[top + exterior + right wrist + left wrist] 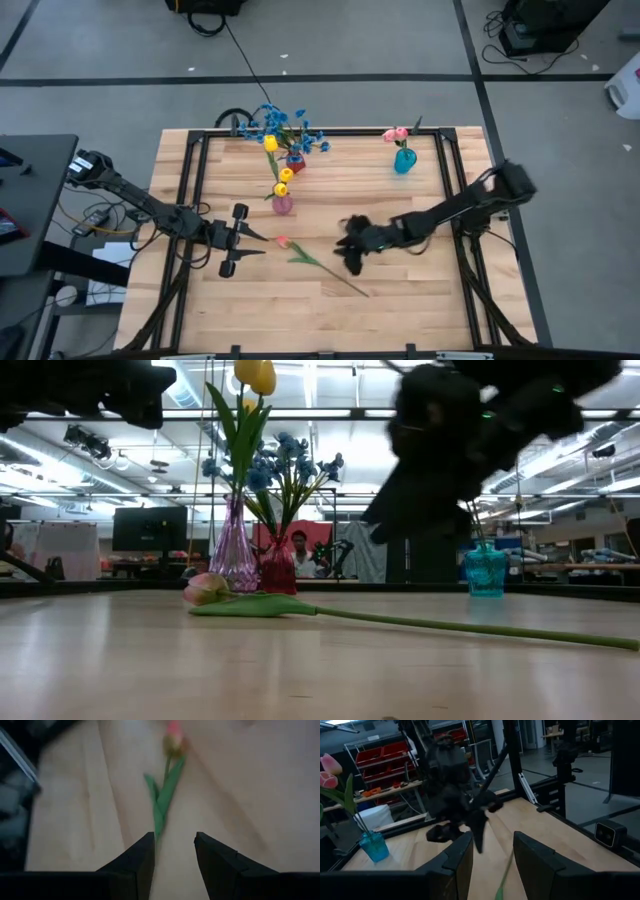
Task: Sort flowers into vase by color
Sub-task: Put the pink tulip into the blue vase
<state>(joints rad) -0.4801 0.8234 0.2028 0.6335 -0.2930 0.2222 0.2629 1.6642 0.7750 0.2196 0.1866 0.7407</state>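
Pink tulip (283, 241): flat on counter (420, 300), centre frame.
Right claw (350, 247): open, empty, over the stem.
Left claw (240, 239): open, idle.
Advice: descend straddling stem, close gently.

light wooden plank table top (400, 310) inside a black metal frame. lying flat near the middle: one pink tulip bud on a long thin green stem (318, 261), bud toward the left arm's side, stem running diagonally toward the near edge. standing upright on the wood: small pink glass vase (283, 205) with yellow tulips, just behind it a red vase (295, 163) with blue sprays, and well apart toward the right, a teal glass vase (404, 161) with pink tulips.
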